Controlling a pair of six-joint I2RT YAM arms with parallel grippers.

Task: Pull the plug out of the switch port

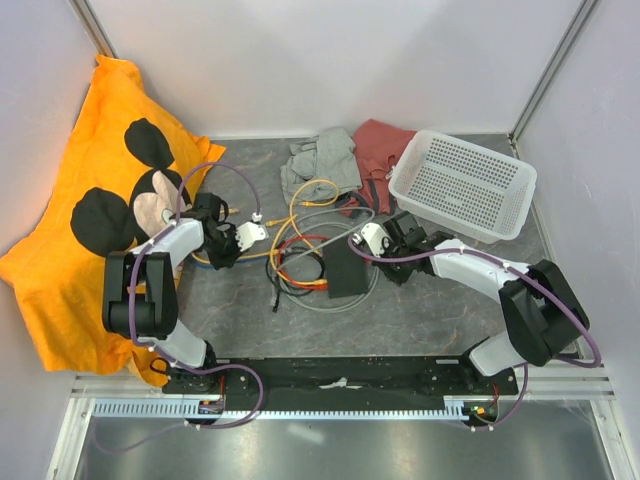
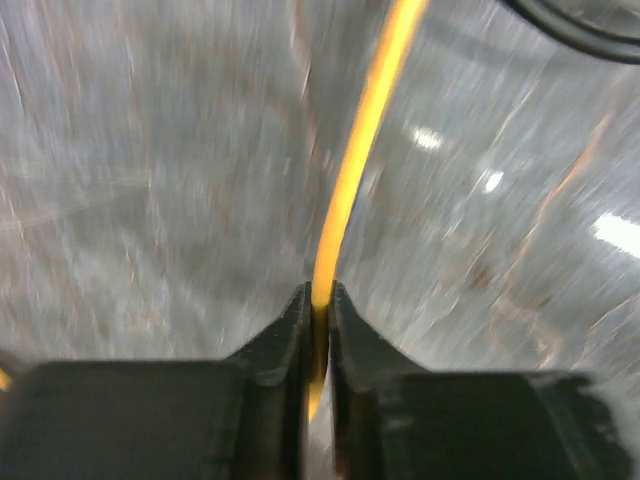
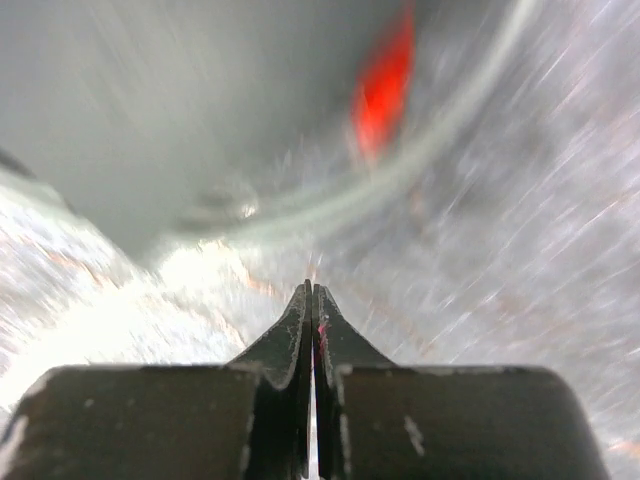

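The flat matte-black switch box point(image 1: 348, 270) lies at the table's middle, with yellow point(image 1: 300, 196), red point(image 1: 300, 272) and grey point(image 1: 322, 303) cables tangled at its left. I cannot tell which socket holds a plug. My left gripper point(image 1: 243, 243) is left of the tangle; in its wrist view the jaws point(image 2: 319, 300) are shut on the yellow cable point(image 2: 362, 140), which runs up and away over the table. My right gripper point(image 1: 366, 246) is at the box's far right corner, shut and empty point(image 3: 313, 295). Its blurred view shows a dark surface, a red patch point(image 3: 383, 90) and a grey cable point(image 3: 400, 180).
A white perforated basket point(image 1: 462, 185) stands at the back right. Grey point(image 1: 320, 160) and red point(image 1: 378, 150) cloths lie behind the cables. An orange cartoon-mouse cloth point(image 1: 85, 230) covers the left side. Walls close in on three sides.
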